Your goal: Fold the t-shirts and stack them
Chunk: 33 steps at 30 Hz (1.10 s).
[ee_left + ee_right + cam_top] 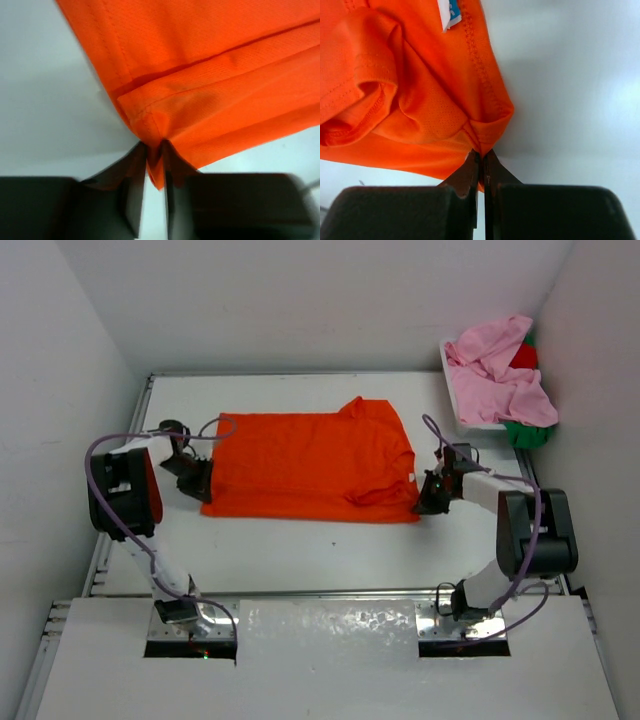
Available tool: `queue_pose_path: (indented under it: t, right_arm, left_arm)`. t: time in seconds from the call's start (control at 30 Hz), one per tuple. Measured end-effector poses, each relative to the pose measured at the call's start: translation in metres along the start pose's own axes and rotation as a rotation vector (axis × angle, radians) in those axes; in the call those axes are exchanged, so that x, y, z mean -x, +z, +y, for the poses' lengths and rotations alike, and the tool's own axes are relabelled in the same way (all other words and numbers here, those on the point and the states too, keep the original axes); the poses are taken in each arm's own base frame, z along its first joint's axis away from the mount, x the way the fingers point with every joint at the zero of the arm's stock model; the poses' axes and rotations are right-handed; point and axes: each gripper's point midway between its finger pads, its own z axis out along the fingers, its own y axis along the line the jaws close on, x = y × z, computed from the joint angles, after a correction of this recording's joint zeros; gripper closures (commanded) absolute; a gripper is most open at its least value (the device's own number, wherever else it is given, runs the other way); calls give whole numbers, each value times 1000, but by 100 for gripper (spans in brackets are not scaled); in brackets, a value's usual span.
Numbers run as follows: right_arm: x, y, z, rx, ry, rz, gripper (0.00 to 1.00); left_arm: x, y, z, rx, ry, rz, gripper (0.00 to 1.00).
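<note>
The orange t-shirt [310,466] lies folded in a wide band across the middle of the table. My left gripper [203,483] is shut on its near left corner, the cloth pinched between the jaws in the left wrist view [154,150]. My right gripper [428,496] is shut on the near right corner, as the right wrist view [481,155] shows, with the white label [449,12] above. The pink t-shirt [500,375] lies heaped at the back right, over a red one [524,357] and a green one [527,433].
A white basket [462,408] under the heap stands against the right wall at the back. White walls close the table on the left, back and right. The arm bases [190,615] sit at the near edge.
</note>
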Motion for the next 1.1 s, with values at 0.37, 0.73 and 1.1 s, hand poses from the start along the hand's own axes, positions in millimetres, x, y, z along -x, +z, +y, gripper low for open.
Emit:
queue_pose_path:
  t: [0.37,0.73,1.1]
  right_arm:
    - [-38,-30,0,-5,23,72,54]
    - [52,-83,34,15,-133,-182,65]
    - [46,-30,47,127,-87,-16,59]
  left_arm:
    - [-26,-40,9,103,29,162,0]
    - [156,-115,-276,86,904,-452,53]
    - [5,53,-391,-165,1368,-79,50]
